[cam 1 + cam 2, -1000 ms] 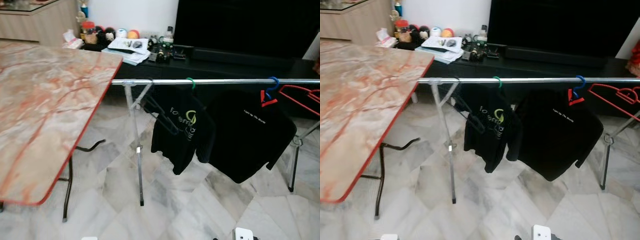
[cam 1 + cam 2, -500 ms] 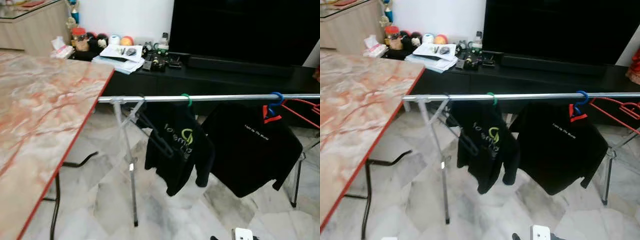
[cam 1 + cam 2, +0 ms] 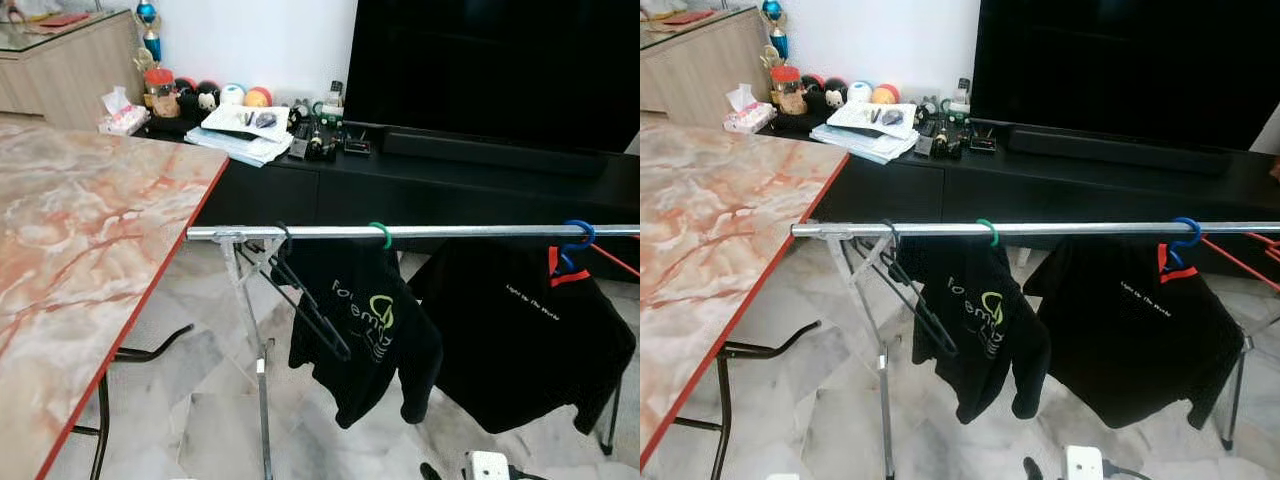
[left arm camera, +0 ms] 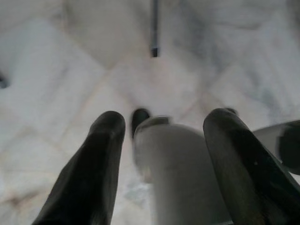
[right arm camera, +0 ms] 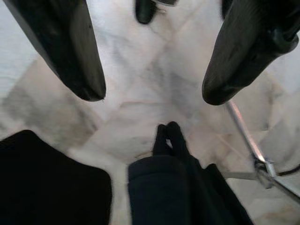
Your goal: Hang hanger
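Observation:
A silver clothes rail (image 3: pixel 450 232) runs across in front of me. An empty black hanger (image 3: pixel 308 305) hangs tilted near its left end. Beside it a green-hooked hanger (image 3: pixel 380 234) carries a black printed shirt (image 3: pixel 365 330). Further right, a blue-hooked hanger (image 3: pixel 575 238) carries a second black shirt (image 3: pixel 520 330). A red hanger (image 3: pixel 1240 258) shows at the far right. My left gripper (image 4: pixel 164 119) is open, pointing down at the marble floor. My right gripper (image 5: pixel 152 96) is also open and holds nothing, above the floor and dark shirt sleeves (image 5: pixel 164 187).
A marble table with a red edge (image 3: pixel 90 250) stands close on the left. Behind the rail is a black TV console (image 3: pixel 450 185) with clutter and a large TV (image 3: pixel 500 60). The rack's leg (image 3: pixel 262 400) drops to the floor below the rail's left end.
The whole picture has shifted: the rail now sits lower in view and the console shows more. That is camera motion. The hangers and shirts keep their places on the rail.

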### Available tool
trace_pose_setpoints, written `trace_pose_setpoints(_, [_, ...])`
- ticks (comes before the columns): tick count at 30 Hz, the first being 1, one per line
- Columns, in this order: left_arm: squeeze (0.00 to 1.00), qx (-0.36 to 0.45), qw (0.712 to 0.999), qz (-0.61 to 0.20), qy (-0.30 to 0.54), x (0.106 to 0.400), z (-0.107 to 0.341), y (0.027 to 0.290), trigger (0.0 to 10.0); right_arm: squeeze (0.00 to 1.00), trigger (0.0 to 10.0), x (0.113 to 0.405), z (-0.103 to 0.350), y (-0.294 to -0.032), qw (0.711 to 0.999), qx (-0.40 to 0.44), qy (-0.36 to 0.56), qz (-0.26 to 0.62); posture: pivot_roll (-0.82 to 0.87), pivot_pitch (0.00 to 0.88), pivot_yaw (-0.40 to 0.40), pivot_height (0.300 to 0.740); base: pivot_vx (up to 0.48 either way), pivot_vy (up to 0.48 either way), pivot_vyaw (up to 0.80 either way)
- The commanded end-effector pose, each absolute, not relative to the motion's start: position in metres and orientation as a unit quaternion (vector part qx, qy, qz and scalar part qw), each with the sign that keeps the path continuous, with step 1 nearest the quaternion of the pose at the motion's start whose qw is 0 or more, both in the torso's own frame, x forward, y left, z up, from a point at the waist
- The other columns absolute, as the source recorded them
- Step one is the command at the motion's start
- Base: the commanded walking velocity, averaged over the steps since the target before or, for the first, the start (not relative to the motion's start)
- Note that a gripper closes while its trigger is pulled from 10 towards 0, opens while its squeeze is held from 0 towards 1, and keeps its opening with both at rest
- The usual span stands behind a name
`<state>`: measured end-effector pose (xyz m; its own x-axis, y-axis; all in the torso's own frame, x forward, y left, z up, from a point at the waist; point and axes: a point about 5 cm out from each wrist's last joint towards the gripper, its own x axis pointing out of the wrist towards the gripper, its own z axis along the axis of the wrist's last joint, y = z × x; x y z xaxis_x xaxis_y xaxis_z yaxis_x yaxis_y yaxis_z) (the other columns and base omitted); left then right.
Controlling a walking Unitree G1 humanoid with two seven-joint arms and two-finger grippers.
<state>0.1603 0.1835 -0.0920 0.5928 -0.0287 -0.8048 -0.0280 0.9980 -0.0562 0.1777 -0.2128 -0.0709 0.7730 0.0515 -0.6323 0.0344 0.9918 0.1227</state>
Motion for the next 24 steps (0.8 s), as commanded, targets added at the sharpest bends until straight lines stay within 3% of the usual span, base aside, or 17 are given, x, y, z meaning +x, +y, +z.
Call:
trace_pose_setpoints(1, [0.0, -0.027, 0.881, 0.002, 0.472, 0.147, -0.097, 0.186, 10.0, 0.0, 10.0, 0.177, -0.071, -0.211, 0.941, 0.069, 0.331, 0.007, 0.12, 0.022, -0.08, 0.74, 0.0, 0.0, 0.0])
trace_pose_setpoints(10, [0.0, -0.029, 0.881, 0.003, 0.473, 0.147, -0.098, 0.184, 10.0, 0.0, 10.0, 0.182, -0.061, -0.212, 0.96, 0.086, 0.266, 0.007, 0.12, 0.021, -0.087, 0.74, 0.0, 0.0, 0.0])
trace_pose_setpoints(12, [0.0, -0.031, 0.882, 0.004, 0.47, 0.149, -0.097, 0.183, 10.0, 0.0, 10.0, 0.256, -0.016, -0.18, 0.985, 0.069, 0.155, 0.037, 0.11, 0.041, -0.093, 0.74, 0.0, 0.0, 0.0])
trace_pose_setpoints(13, [0.0, -0.031, 0.882, 0.004, 0.47, 0.149, -0.097, 0.183, 10.0, 0.0, 10.0, 0.256, -0.016, -0.18, 0.985, 0.069, 0.155, 0.037, 0.11, 0.041, -0.093, 0.74, 0.0, 0.0, 0.0])
trace_pose_setpoints(14, [0.0, -0.033, 0.883, 0.006, 0.468, 0.149, -0.097, 0.182, 10.0, 0.0, 10.0, 0.285, 0.011, -0.167, 0.992, 0.069, 0.098, 0.043, 0.11, 0.045, -0.094, 0.74, 0.0, 0.0, 0.0])
trace_pose_setpoints(16, [0.0, -0.035, 0.884, 0.008, 0.467, 0.149, -0.097, 0.182, 10.0, 0.0, 10.0, 0.296, 0.028, -0.165, 0.995, 0.064, 0.061, 0.044, 0.1, 0.055, -0.098, 0.74, 0.0, 0.0, 0.0])
trace_pose_setpoints(19, [0.0, -0.036, 0.885, 0.011, 0.465, 0.15, -0.097, 0.183, 10.0, 0.0, 10.0, 0.303, 0.049, -0.164, 0.997, 0.06, 0.01, 0.05, 0.09, 0.067, -0.101, 0.74, 0.0, 0.0, 0.0])
trace_pose_setpoints(24, [0.0, -0.036, 0.884, 0.013, 0.467, 0.149, -0.097, 0.184, 10.0, 0.0, 10.0, 0.292, 0.035, -0.161, 0.996, 0.068, 0.04, 0.053, 0.09, 0.077, -0.103, 0.74, 0.0, 0.0, 0.0])
